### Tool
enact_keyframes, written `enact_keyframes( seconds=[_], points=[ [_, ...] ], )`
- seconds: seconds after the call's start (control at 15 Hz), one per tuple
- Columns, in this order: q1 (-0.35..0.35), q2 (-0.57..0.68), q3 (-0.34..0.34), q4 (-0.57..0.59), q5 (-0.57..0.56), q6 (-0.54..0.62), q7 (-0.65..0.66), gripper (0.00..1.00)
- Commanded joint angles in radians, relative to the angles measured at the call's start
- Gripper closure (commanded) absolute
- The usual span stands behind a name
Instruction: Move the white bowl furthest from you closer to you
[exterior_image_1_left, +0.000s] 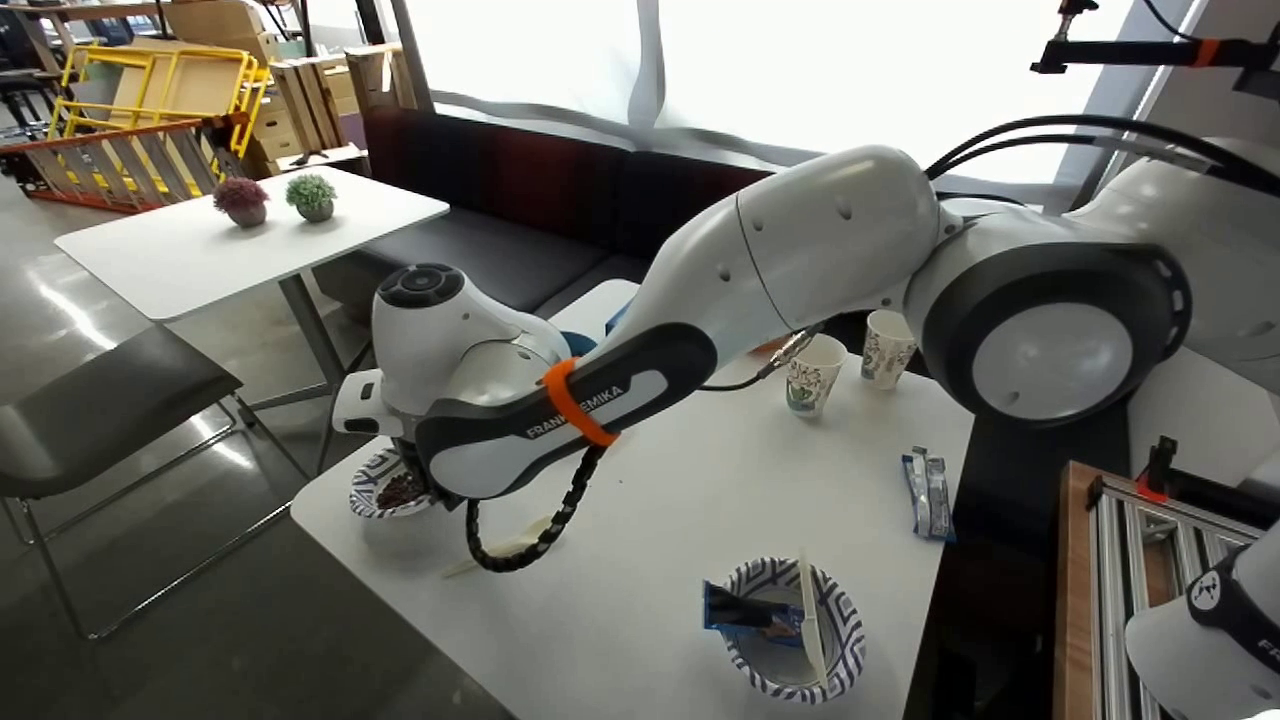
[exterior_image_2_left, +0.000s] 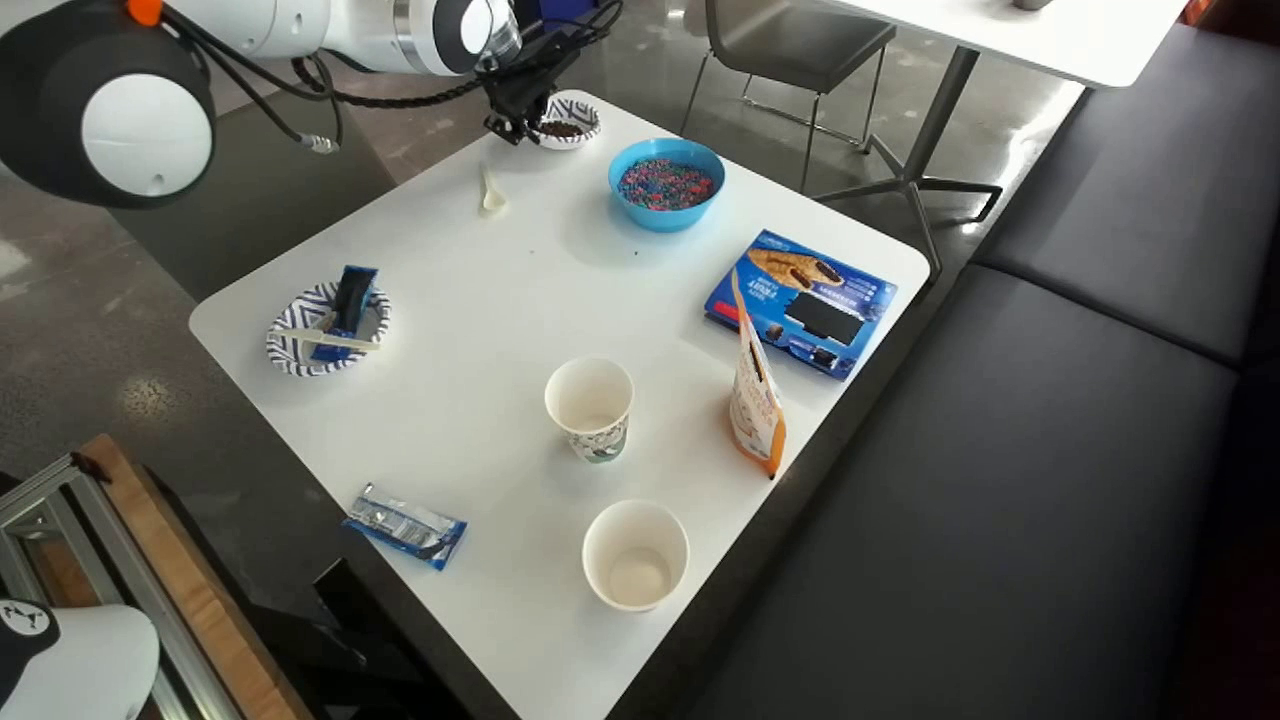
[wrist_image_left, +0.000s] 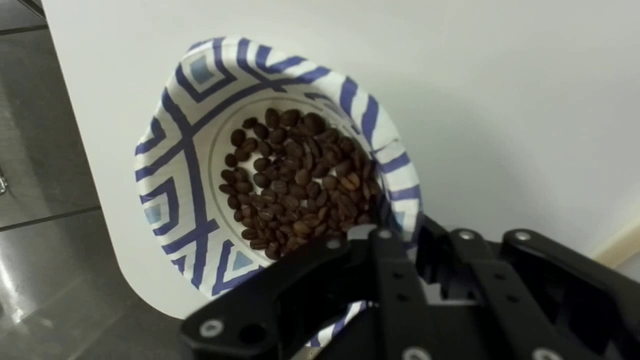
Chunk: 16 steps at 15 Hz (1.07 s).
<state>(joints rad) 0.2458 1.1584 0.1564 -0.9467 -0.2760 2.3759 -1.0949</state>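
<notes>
Fingers (wrist_image_left: 395, 280) pinch the rim of a blue-patterned white paper bowl (wrist_image_left: 175, 162) of coffee beans (wrist_image_left: 295, 187) at the far corner of the desk (exterior_image_2_left: 480, 400), the grasp apparently made, with the move toward the near edge, by all appearances, still to come.

The blue-patterned white bowl (wrist_image_left: 182, 200) holds brown beans (wrist_image_left: 300, 185) near 1 table corner (wrist_image_left: 157, 280).

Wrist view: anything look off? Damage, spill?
Bent, no spill showing: the white bowl looks out of round, its rim kinked near where the gripper pinches it; squeezing is the likely cause. The coffee beans sit inside.
</notes>
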Motion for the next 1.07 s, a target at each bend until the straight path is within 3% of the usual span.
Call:
enact_keyframes(
  seconds=[0.0,0.4,0.8,1.0],
  points=[
    [0.018,-0.033,-0.026,-0.026,-0.008,-0.028,0.066,0.98],
    [0.051,-0.182,-0.085,-0.242,-0.013,0.031,0.329,0.98],
    [0.126,-0.351,-0.171,-0.506,-0.018,0.043,0.702,0.98],
    [0.122,-0.426,-0.167,-0.635,-0.063,0.031,0.9,0.98]
  ],
)
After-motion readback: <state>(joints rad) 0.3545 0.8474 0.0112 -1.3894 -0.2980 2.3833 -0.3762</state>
